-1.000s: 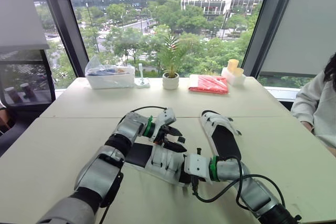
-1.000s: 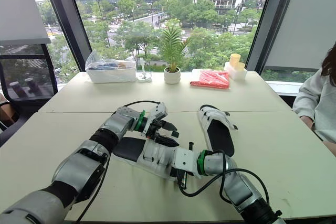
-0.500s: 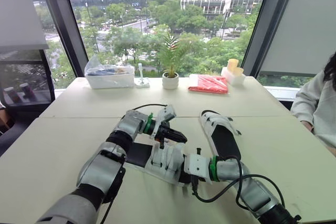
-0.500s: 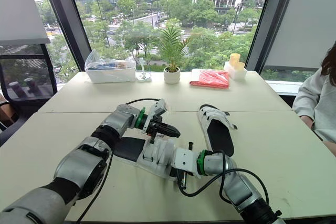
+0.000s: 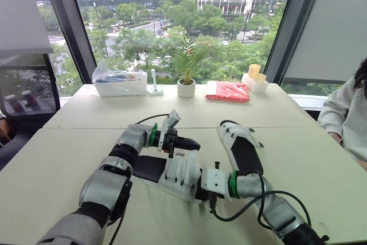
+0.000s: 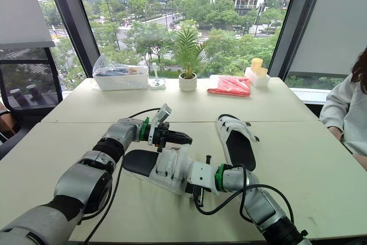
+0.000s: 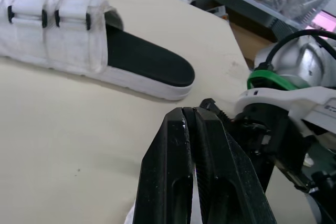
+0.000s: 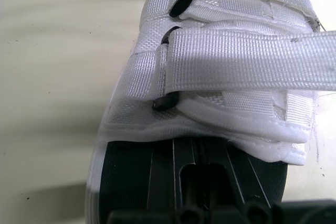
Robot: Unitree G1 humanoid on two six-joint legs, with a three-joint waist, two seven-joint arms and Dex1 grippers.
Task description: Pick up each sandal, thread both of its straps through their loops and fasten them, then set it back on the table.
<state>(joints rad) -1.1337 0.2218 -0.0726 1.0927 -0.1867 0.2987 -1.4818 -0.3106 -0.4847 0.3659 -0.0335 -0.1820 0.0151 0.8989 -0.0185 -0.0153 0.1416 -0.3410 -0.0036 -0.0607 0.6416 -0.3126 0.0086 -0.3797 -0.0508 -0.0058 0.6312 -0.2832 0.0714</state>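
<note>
Now that the left gripper (image 5: 192,142) has closed: its fingers, spread over the sandal a second ago, are pressed together and have lifted slightly. I think they pinch a strap end, though the wrist view shows little of it.
Strap: one white woven strap (image 8: 247,59) stretches flat across the upper, beyond its black loop (image 8: 167,102).
Meaning: threading looks under way; fastening is not yet done.
Right gripper (image 8: 202,192): clamped on the end of the near white sandal with black insole (image 5: 172,173), which sits mid-way across the pale table (image 5: 69,159).
Sandals: two. The second white sandal (image 5: 241,144) lies apart on the table, straps closed.
Straps on near sandal: two.
Grippers: two.
</note>
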